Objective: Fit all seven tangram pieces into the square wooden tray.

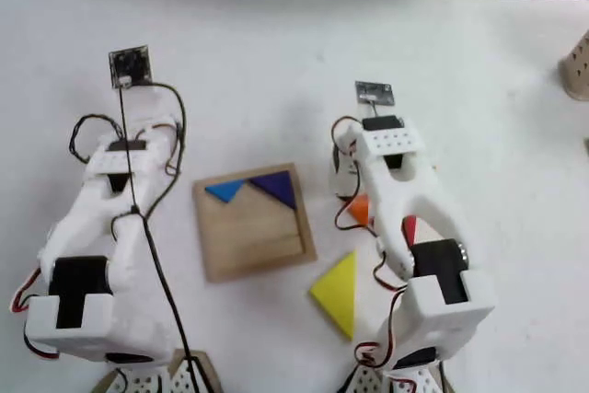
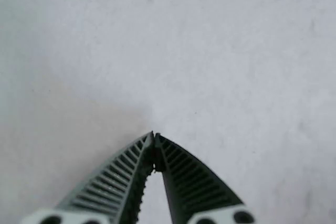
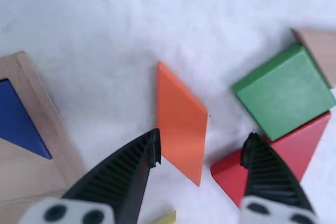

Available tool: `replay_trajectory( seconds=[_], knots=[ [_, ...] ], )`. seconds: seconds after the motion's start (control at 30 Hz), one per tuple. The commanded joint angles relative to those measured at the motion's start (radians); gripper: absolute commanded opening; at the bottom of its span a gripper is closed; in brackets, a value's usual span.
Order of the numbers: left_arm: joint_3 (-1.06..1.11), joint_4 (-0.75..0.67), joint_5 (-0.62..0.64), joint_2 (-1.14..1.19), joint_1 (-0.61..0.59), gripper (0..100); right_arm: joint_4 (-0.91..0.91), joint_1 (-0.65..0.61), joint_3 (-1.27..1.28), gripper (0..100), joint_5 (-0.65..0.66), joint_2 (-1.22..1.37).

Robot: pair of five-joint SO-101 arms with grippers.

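The square wooden tray (image 1: pixel 259 238) lies mid-table and holds a light blue triangle (image 1: pixel 224 190) and a dark blue triangle (image 1: pixel 277 187) along its far edge. A yellow triangle (image 1: pixel 339 292) lies on the table by the tray's near right corner. My right gripper (image 3: pixel 203 148) is open, low over the orange parallelogram (image 3: pixel 181 121), which lies flat partly between the fingers. Beside it sit a green square (image 3: pixel 283 100), a red triangle (image 3: pixel 287 157) and a tan piece (image 3: pixel 318 50). My left gripper (image 2: pixel 154 137) is shut on nothing over bare table.
The right arm (image 1: pixel 405 218) covers most of the orange piece (image 1: pixel 359 209) and red piece (image 1: pixel 409 229) from above. The left arm (image 1: pixel 92 227) stands left of the tray, with cables running past it. A tray corner (image 3: pixel 37 108) lies close to the right gripper.
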Motion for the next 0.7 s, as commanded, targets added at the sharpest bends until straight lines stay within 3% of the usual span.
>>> replay_trajectory(
  seconds=[0.0,0.13,0.47,0.67],
  knots=[
    [-0.048,0.006,-0.008,-0.004,-0.005,2,0.013,-0.042,-0.017,21.5,0.018,-0.01],
    [-0.048,0.006,-0.008,-0.004,-0.005,2,0.012,-0.045,-0.009,13.0,0.018,-0.01],
    [-0.048,0.006,-0.008,-0.004,-0.004,2,0.008,-0.047,-0.017,21.7,0.011,0.028],
    [-0.048,0.006,-0.008,-0.004,-0.002,2,0.077,-0.051,-0.173,24.1,-0.04,0.194]
  ],
)
